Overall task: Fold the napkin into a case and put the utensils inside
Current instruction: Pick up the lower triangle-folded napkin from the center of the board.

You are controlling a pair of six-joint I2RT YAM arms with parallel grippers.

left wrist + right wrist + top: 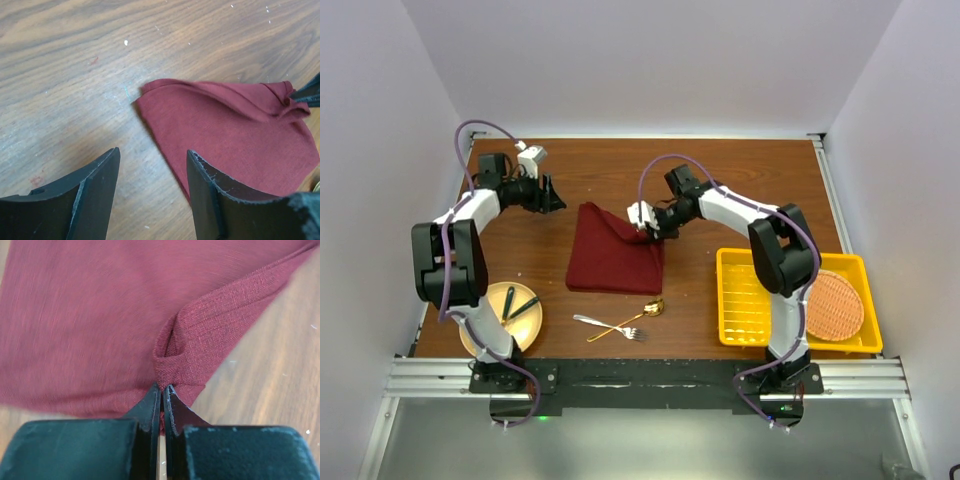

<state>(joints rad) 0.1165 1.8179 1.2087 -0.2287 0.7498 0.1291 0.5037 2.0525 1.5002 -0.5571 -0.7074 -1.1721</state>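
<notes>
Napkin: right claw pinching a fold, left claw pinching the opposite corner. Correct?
Wrong on the left. The right claw does pinch the napkin, but the left claw is open, holding nothing, beside the cloth's corner. The left wrist view shows it.
</notes>
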